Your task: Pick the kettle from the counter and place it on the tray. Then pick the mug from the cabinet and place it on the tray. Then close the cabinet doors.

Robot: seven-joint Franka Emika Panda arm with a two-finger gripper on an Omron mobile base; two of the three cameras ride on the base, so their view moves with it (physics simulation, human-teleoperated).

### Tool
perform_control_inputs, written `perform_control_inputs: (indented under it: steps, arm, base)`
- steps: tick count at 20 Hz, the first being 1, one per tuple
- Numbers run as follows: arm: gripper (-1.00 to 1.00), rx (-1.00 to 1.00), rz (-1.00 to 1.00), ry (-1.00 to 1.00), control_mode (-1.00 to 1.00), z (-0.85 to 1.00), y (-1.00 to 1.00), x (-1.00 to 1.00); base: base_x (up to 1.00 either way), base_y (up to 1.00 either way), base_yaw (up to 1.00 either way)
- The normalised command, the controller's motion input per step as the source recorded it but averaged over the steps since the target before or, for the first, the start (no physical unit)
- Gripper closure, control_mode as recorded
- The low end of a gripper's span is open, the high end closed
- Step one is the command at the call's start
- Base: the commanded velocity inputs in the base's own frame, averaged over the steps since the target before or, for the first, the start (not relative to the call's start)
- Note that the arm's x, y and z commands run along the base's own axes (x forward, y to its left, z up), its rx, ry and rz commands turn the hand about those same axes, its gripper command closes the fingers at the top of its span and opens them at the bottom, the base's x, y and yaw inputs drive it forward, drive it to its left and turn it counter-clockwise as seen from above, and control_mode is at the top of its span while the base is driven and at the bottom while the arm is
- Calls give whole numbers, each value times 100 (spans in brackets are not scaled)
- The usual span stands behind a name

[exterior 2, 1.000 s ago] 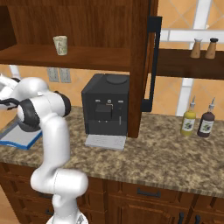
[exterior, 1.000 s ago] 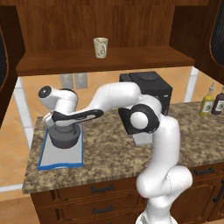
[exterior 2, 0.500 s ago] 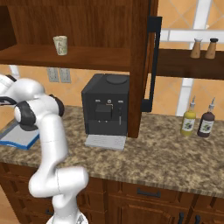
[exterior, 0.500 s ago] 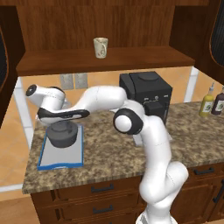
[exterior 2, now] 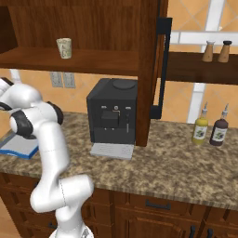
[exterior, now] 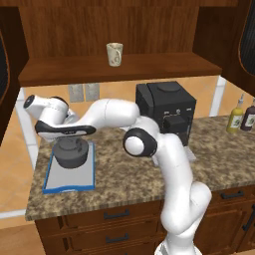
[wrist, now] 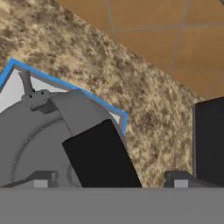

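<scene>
A white robot arm reaches across a granite counter (exterior: 129,174) in a simulated kitchen, its gripper (exterior: 69,141) poised directly above a dark grey kettle (exterior: 73,152) that sits on a blue-rimmed tray (exterior: 60,180) near the counter's left end. In the hand view the two finger tips (wrist: 41,179) stand spread wide apart at the bottom of the picture, one over the kettle (wrist: 52,140) and the other over bare granite beside the coffee machine (wrist: 209,140), with nothing pinched between them. By that evidence the kettle appears to be not yet grasped and at rest on the tray (wrist: 17,83), so the first part of the job looks not yet done.

The kettle is squat and round, with a smooth matte grey body, and a flat black handle arches over its top; it fills most of the tray's width, leaving the light grey surface showing in front of it. A small cream mug (exterior: 114,54) stands upright on the cabinet shelf (exterior: 119,67) above, well apart from the arm, and is judged the next item to fetch after the kettle. The cabinet door (exterior 2: 149,69) hangs open beside the black coffee machine (exterior 2: 114,111), leaving the shelf clear to reach. Two sauce bottles (exterior 2: 210,130) stand at the counter's far right.
</scene>
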Motion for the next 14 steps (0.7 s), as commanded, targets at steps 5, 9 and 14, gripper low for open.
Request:
perform_control_inputs:
  steps: [5, 9, 14]
  arm:
    - [-100, 5, 0, -13, -100, 3, -31, -51]
    - [-100, 11, 0, -15, -100, 14, -56, -70]
    - [-100, 16, 0, -22, -100, 28, -60, -70]
  base:
    - [0, 0, 0]
    - [0, 0, 0]
    - [0, 0, 0]
